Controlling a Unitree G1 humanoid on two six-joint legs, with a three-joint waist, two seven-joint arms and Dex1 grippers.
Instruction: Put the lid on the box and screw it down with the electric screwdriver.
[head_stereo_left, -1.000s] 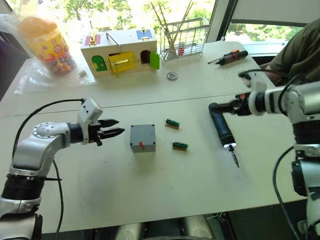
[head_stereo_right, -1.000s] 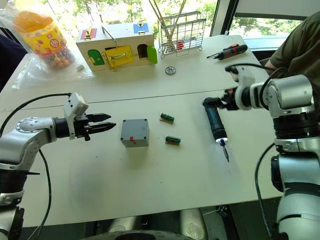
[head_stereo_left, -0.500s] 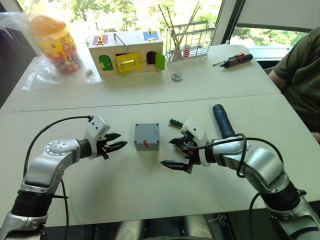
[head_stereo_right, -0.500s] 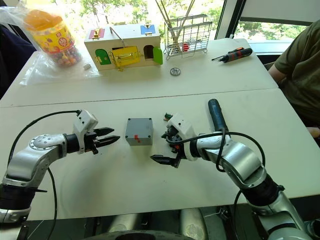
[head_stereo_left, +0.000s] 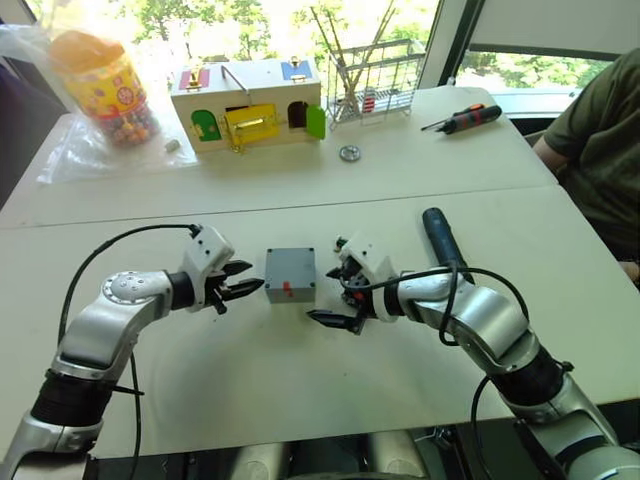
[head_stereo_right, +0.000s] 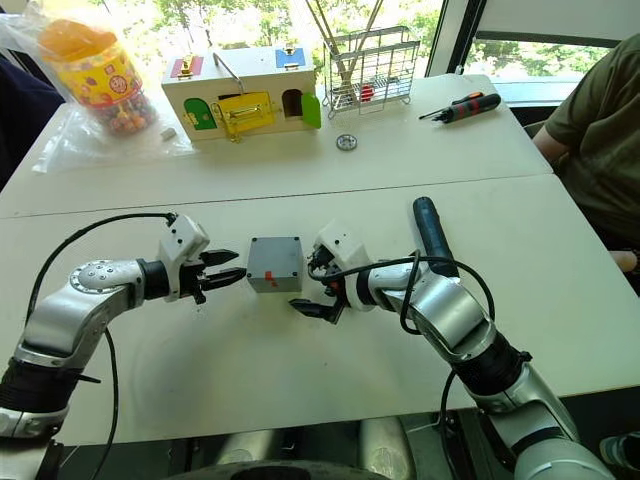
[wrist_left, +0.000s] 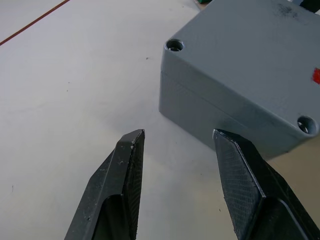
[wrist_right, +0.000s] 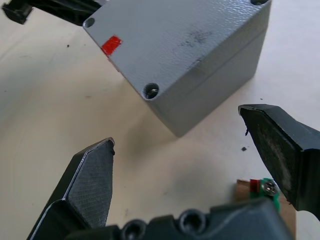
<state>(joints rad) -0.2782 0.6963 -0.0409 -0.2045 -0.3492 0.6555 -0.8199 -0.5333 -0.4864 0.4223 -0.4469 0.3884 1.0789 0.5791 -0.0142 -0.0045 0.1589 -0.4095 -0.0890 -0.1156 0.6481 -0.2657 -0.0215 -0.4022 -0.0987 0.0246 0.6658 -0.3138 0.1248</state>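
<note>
The grey box (head_stereo_left: 290, 283) stands mid-table with the lid (wrist_left: 240, 45) lying flat on top of it; a seam runs just under the lid, there are screw holes at its corners and a small red mark on its top. My left gripper (head_stereo_left: 250, 277) is open, close to the box's left side and not touching it. On the box's right side my right gripper (head_stereo_left: 325, 294) is open, its fingertips spread wide by one corner. The electric screwdriver (head_stereo_left: 440, 240) lies on the table behind my right forearm, held by nothing.
A small green terminal block (wrist_right: 265, 187) lies right by my right gripper. Along the far side stand a colourful wooden latch box (head_stereo_left: 245, 100), a wire rack (head_stereo_left: 375, 75), a candy jar (head_stereo_left: 100, 85), a metal disc (head_stereo_left: 349, 153) and a hand screwdriver (head_stereo_left: 462, 117). A person (head_stereo_left: 600, 150) sits at the right.
My right gripper has let go of the electric screwdriver, which now lies on the table, and swung over to the box's right side. My left gripper has moved closer to the box.
</note>
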